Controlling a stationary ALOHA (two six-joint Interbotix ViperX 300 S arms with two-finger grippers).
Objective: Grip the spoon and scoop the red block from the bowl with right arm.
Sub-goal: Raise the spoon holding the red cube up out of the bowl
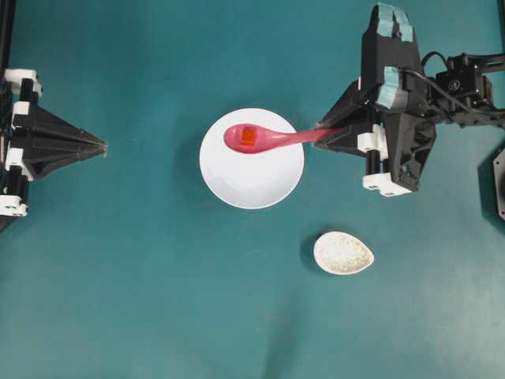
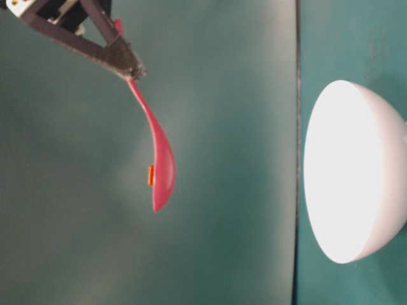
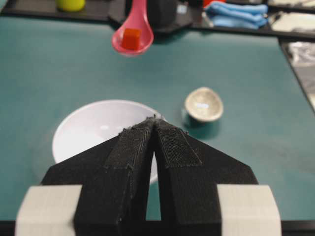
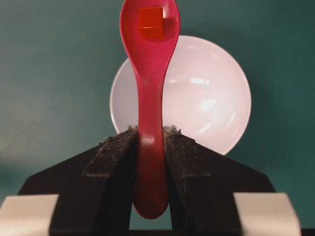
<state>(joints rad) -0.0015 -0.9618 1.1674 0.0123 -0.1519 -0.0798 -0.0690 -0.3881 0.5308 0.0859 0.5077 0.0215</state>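
Observation:
My right gripper (image 1: 321, 131) is shut on the handle of the pink-red spoon (image 1: 268, 139), which it holds level above the white bowl (image 1: 252, 178). The red block (image 1: 248, 136) sits in the spoon's scoop. In the right wrist view the spoon (image 4: 149, 83) runs up from between the jaws, with the block (image 4: 150, 22) at its far end and the bowl (image 4: 206, 93) below it. The table-level view shows the spoon (image 2: 159, 159) hanging well clear of the bowl (image 2: 356, 171). My left gripper (image 1: 102, 145) rests shut and empty at the left edge.
A small egg-shaped speckled cream dish (image 1: 342, 253) lies on the teal table, right of the bowl and nearer the front. In the left wrist view a yellow object (image 3: 70, 5) and blue cloth (image 3: 236, 14) lie past the table's far edge.

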